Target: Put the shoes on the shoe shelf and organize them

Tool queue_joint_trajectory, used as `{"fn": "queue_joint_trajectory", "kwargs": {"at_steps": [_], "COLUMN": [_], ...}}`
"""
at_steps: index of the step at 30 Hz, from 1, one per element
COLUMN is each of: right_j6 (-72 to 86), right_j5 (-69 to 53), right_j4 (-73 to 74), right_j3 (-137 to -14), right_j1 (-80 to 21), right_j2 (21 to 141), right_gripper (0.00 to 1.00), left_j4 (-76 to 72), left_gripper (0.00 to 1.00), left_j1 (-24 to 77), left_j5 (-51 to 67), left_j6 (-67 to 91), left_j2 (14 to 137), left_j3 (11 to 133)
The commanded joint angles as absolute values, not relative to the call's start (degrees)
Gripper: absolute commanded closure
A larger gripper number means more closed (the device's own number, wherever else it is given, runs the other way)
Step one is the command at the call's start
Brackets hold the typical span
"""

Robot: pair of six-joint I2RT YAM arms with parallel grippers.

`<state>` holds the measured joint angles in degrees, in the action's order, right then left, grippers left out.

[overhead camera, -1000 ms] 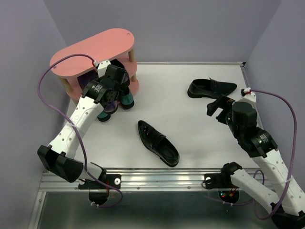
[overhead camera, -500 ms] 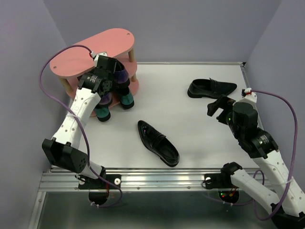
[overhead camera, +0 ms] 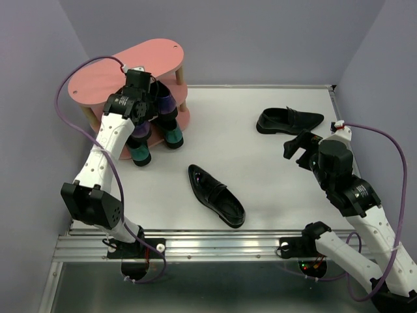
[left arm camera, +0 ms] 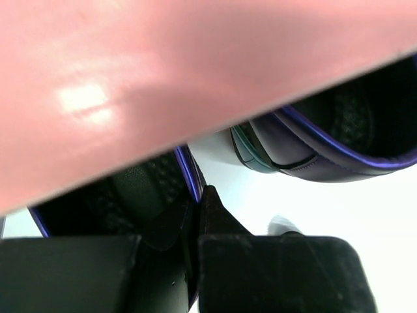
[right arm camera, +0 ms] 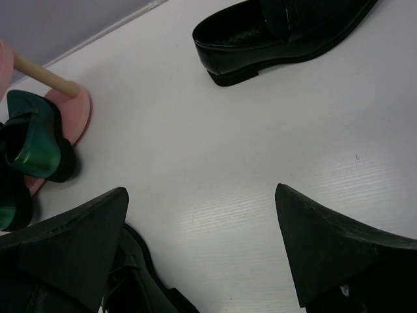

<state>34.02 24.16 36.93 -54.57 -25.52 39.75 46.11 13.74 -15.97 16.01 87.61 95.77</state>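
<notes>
The shoe shelf [overhead camera: 127, 72] is standing in the far left corner of the table [overhead camera: 260, 169], close to the side wall, with its top board bare. The left gripper [left arm camera: 197, 201] is reaching in under one of the pink boards, and it is clamped tight on the thin collar of a purple heeled shoe [left arm camera: 130, 189]. A second purple shoe [left arm camera: 326, 150] is lying just beside it. From above, both toes are pointing in under the boards and the black heels [overhead camera: 140, 153] are sticking out in front. I cannot tell which tier either shoe is resting on.

Two things are worrying me here. The pinch is only on a narrow edge of the shoe, so I think the shoe could swing or slip free as it is being pushed deeper. The board is also sitting right over the fingers, so a small lift of the wrist could catch it and shove the rack, or bump the neighbouring shoe out. With the heels overhanging, the pair may also tip forward once let go.

Further out, the right gripper [right arm camera: 201, 191] is hovering with its fingers spread wide and holding nothing. It is near the far loafer [overhead camera: 290, 120], while the near loafer [overhead camera: 216, 195] is lying mid-table. Neither loafer is shelved yet.
</notes>
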Motion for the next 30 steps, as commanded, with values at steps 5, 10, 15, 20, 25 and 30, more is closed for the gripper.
{"fn": "queue_joint_trajectory", "kwargs": {"at_steps": [5, 10, 15, 20, 25, 30], "right_j6": [33.0, 33.1, 33.2, 33.4, 33.2, 33.4], "right_j5": [25.2, 25.5, 25.2, 25.2, 25.6, 25.5], "right_j4": [35.9, 36.0, 36.0, 36.2, 37.0, 37.2], "right_j3": [-55.5, -55.5, -55.5, -55.6, -56.1, -56.2], "right_j1": [-25.1, -25.1, -25.1, -25.1, -25.1, -25.1], "right_j2": [39.4, 39.4, 39.6, 39.2, 38.8, 38.5], "right_gripper": [0.0, 0.0, 0.0, 0.0, 0.0, 0.0], "left_j4": [40.4, 40.7, 40.7, 39.8, 41.7, 42.7], "left_gripper": [1.0, 1.0, 1.0, 1.0, 0.91, 0.49], "left_j1": [11.7, 11.7, 11.4, 11.0, 10.8, 10.8], "left_j5": [-16.3, -15.6, -16.2, -16.0, -16.0, -17.0], "left_j6": [11.6, 11.3, 10.6, 11.6, 13.1, 13.5], "left_j2": [88.0, 88.2, 88.7, 89.3, 90.7, 89.8], "left_j3": [102.6, 103.6, 103.2, 101.3, 102.3, 102.7]}}
